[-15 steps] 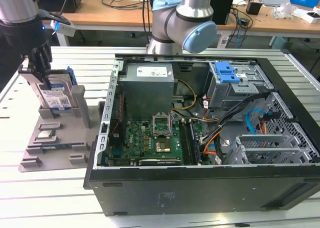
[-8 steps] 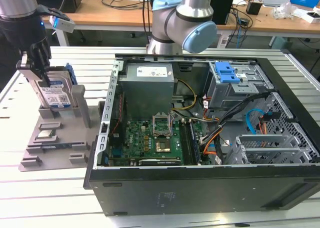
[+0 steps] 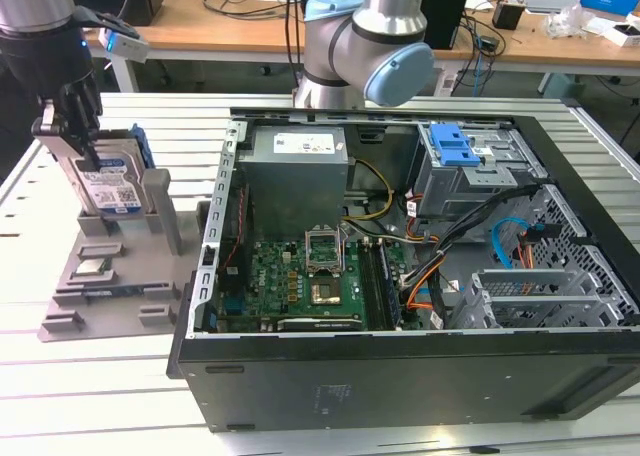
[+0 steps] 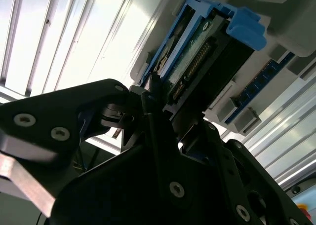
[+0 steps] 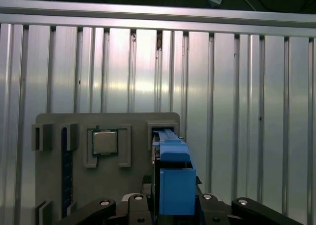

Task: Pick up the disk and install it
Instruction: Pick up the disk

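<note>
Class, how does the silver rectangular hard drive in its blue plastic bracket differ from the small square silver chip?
The hard drive stands on edge in the grey holder; the chip lies flat in a recess. The hard drive is larger, rectangular, blue-framed and labelled; the chip is small, square and bare. Both are silver metal, on the same holder.

Ribbed alu table [image 3: 100,406], cluttered wooden desk [image 3: 180,26] behind.
</note>
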You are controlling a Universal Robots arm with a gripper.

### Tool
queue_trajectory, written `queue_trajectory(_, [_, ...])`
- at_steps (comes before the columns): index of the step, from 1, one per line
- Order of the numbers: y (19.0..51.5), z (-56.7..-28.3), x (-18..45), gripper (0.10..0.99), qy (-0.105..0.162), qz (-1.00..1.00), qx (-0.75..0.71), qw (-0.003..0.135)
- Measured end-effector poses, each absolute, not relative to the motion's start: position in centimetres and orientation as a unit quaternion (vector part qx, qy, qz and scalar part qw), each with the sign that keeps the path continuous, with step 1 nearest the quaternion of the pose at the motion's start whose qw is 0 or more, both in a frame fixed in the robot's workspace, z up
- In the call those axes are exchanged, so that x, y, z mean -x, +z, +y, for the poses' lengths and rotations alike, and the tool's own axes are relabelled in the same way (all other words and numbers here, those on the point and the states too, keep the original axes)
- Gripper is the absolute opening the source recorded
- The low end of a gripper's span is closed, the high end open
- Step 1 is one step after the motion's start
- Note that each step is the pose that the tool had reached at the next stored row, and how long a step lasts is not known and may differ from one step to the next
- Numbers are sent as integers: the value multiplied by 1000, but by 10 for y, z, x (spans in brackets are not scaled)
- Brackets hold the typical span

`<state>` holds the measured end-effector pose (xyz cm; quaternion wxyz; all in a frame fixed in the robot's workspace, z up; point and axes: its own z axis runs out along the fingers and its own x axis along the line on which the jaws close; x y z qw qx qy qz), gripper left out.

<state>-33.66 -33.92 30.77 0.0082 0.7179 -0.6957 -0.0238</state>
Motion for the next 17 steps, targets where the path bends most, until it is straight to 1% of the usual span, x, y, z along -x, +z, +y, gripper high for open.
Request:
queue_trajectory(5, [320, -337, 337, 369, -24, -696, -718, 8])
queue_trajectory(17, [329, -336, 337, 369, -24, -696, -718, 8])
